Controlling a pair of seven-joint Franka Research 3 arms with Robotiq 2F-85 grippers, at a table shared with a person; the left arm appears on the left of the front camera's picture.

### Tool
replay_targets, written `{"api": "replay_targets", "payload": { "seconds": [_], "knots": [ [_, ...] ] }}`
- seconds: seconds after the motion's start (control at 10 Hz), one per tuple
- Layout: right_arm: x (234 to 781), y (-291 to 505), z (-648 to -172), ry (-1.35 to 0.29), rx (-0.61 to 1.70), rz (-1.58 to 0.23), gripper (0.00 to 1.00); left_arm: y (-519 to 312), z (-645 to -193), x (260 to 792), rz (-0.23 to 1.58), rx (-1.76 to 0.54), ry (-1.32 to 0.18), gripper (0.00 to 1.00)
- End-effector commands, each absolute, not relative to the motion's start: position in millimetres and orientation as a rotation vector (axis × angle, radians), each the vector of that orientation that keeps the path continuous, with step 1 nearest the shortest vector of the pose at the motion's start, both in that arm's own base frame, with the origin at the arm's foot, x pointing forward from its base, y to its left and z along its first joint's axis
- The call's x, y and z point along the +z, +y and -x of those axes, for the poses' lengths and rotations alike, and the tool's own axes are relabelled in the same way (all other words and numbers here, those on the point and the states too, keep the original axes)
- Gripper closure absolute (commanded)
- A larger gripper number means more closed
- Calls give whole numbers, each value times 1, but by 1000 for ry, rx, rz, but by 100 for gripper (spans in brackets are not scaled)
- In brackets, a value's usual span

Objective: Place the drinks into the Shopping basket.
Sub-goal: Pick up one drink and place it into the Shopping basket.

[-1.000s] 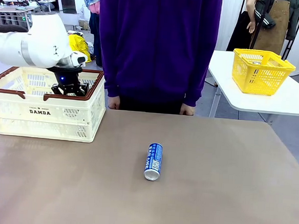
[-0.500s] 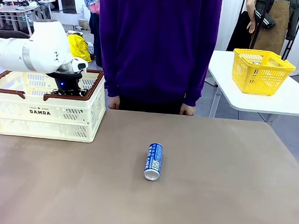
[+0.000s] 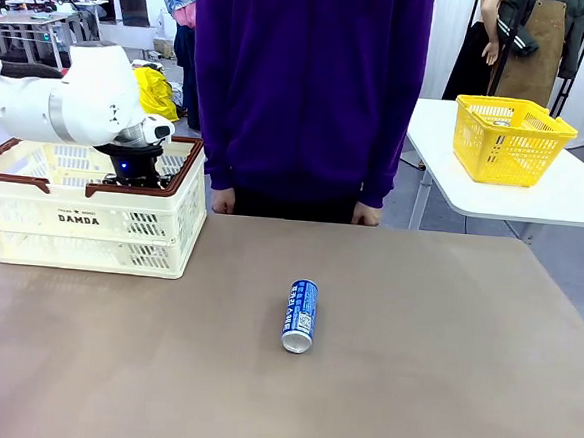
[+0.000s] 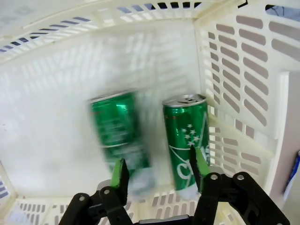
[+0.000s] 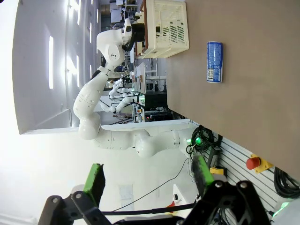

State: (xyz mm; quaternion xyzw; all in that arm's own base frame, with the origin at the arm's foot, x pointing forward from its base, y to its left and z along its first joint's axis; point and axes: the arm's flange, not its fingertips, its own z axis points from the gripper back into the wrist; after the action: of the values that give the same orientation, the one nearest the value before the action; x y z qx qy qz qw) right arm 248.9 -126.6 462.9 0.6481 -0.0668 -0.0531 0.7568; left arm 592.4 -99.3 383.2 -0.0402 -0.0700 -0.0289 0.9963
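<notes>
While one blue can [image 3: 300, 316] lies on its side at the middle of the brown table [image 3: 444, 340], well apart from the basket, the job is only partly done. The cream basket [image 3: 81, 219] stands at the left of the front view, and the left wrist view looks down into it. A green can [image 4: 185, 131] rests sharp against the slotted wall at the right. A second green can [image 4: 117, 129] at centre left is smeared with motion, which suggests it has just been let go and is dropping or rolling on the floor of the basket. The left gripper [image 4: 158, 157] hangs inside the basket with its green pads apart and nothing clamped between them. The right gripper [image 5: 147, 166], low in the right wrist view, is spread wide and empty, far from the table's goods. So two cans appear to be in, and the blue one is left to fetch.

Compared with a second ago, the left arm's wrist sits a little lower over the basket rim in the front view. The blue can, the basket and the person in the purple top at the far edge have not shifted.
</notes>
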Motion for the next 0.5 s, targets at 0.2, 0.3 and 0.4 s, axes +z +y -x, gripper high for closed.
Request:
{"api": "replay_targets", "payload": {
  "seconds": [0.2, 0.3, 0.4],
  "knots": [
    [470, -125, -252, -146, -134, -1437, 0, -97, -593, 386, 82, -77, -180, 0],
    [470, -125, -252, -146, -134, -1437, 0, -97, -592, 387, 85, -77, -188, 0],
    [470, -125, -252, -146, -134, -1437, 0, -95, -592, 390, 92, -75, -195, 0]
  ]
}}
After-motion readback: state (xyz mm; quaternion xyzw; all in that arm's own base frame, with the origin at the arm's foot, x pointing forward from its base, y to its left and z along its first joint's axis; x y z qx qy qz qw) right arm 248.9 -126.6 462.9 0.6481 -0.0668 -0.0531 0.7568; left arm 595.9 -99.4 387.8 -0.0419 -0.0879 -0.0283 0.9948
